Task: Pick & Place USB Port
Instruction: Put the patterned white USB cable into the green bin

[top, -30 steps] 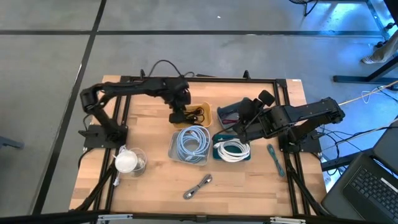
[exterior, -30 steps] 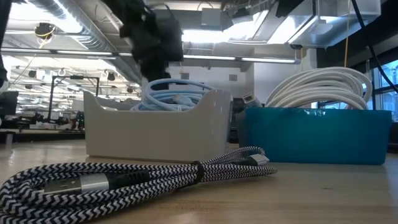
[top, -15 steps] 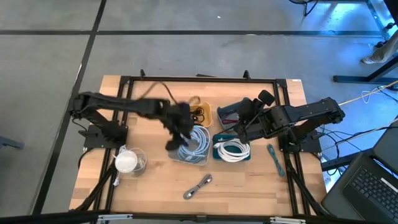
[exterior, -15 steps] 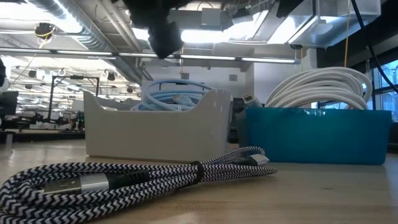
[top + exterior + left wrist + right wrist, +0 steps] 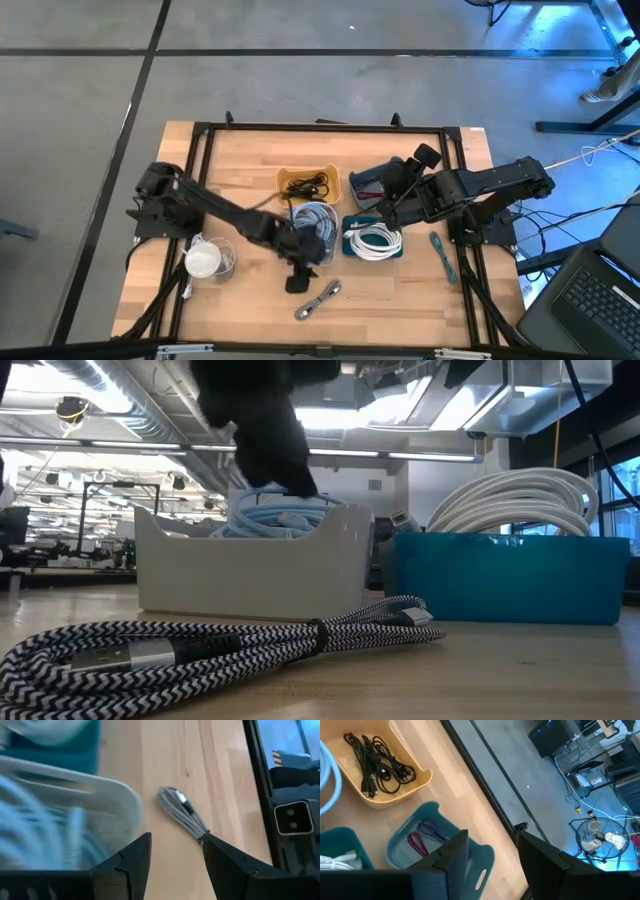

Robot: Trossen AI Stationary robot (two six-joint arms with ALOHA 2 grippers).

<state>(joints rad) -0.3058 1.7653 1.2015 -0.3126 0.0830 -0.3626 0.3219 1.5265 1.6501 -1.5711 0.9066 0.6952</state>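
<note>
Reaching is the step you are in: your left gripper (image 5: pixel 297 283), fingers spread and empty, is hovering just beside the braided cable (image 5: pixel 318 299), which is lying near the white bin (image 5: pixel 305 238). Next, centre over it, descend, close. Your right gripper (image 5: pixel 388 205), fingers apart, is waiting beyond that bin.

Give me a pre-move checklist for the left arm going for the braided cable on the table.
1. Left gripper open and empty: ok.
2. Left gripper near the braided cable: ok, just beside it.
3. Cable lying free on the table, outside the bins: ok.
4. White bin of blue cable close to the arm's path: not ok, arm passes over it.
5. Right gripper clear of the cable: ok, over the far bins.
6. Gripper height above table: ok, clear of it.
</note>
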